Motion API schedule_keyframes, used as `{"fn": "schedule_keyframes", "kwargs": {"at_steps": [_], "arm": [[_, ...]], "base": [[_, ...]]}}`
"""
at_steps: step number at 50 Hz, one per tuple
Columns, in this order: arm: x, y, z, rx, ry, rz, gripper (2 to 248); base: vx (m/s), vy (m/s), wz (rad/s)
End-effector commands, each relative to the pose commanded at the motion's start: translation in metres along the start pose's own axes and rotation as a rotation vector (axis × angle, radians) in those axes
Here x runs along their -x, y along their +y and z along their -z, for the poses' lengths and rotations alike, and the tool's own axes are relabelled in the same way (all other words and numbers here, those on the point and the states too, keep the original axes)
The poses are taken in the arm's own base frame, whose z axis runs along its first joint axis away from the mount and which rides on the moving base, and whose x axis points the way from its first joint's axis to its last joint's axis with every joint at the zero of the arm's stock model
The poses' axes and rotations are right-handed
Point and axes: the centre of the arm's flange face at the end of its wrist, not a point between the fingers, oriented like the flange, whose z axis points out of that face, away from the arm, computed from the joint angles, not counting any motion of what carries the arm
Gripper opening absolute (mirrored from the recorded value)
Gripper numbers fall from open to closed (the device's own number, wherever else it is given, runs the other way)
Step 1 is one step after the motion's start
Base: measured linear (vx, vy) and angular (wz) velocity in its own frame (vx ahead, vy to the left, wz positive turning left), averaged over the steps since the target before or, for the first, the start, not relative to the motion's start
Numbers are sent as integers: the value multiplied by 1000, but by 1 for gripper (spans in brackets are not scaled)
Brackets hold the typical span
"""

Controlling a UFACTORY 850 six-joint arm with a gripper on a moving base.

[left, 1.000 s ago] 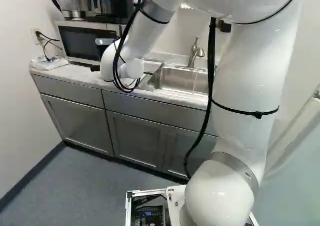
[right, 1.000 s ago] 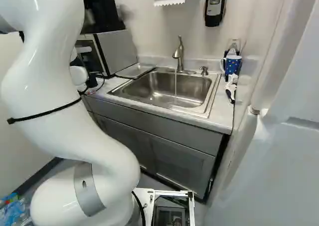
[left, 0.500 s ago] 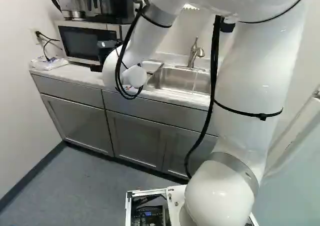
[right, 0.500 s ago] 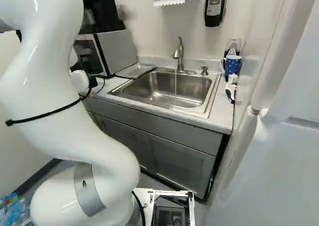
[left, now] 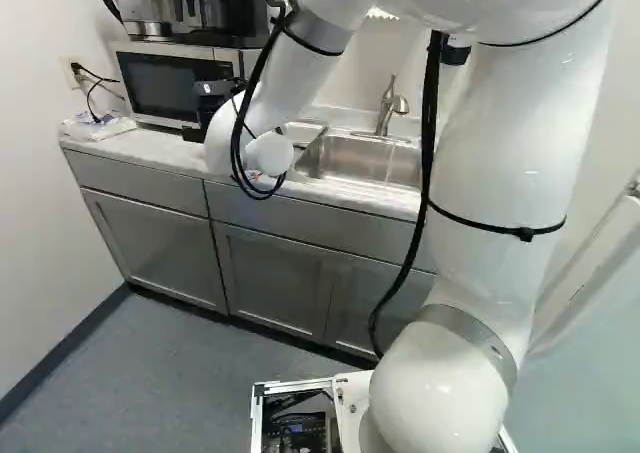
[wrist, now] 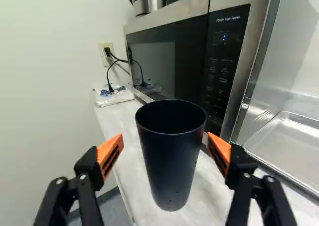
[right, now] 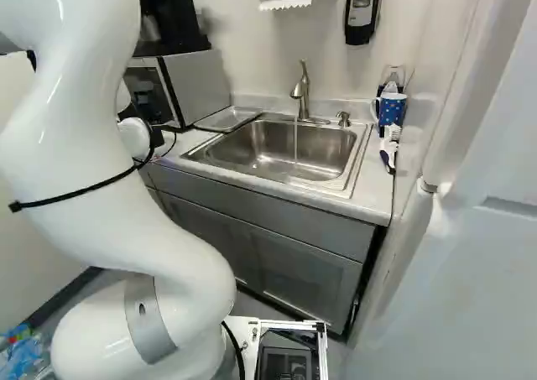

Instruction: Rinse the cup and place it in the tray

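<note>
The gripper [wrist: 165, 142] is wide, with its two orange pads [wrist: 109, 154] well apart, and the tall dark cup [wrist: 170, 153] is between them but not pinched, standing up on the left part of the counter [right: 369, 197], on the near side of the big microwave [wrist: 184, 54]. To the right of the microwave is the flat, shiny tray [right: 228, 118], just beside the left side of the sink [right: 268, 153]. Water [right: 295, 143] runs down from the tap [right: 302, 91] at the far side of the sink, and a blue dotted mug [right: 392, 109] sits to the right.
</note>
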Motion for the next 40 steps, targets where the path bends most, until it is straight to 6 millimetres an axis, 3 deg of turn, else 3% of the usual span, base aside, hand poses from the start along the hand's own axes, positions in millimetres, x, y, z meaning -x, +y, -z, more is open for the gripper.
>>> {"fn": "schedule_keyframes", "kwargs": {"at_steps": [1, 2, 6, 7, 11, 12, 17, 18, 40], "arm": [[0, 0, 0, 0, 0, 0, 241], [0, 0, 0, 0, 0, 0, 205], [0, 0, 0, 0, 0, 0, 205], [0, 0, 0, 0, 0, 0, 166], [0, 0, 0, 0, 0, 0, 166], [0, 0, 0, 0, 0, 0, 133], [0, 0, 0, 0, 0, 0, 133], [0, 0, 0, 0, 0, 0, 122], [-13, 2, 4, 4, 25, -1, 122]], "base": [[0, 0, 0], [0, 0, 0], [0, 0, 0], [0, 0, 0], [0, 0, 0], [0, 0, 0], [0, 0, 0], [0, 0, 0], [0, 0, 0]]}}
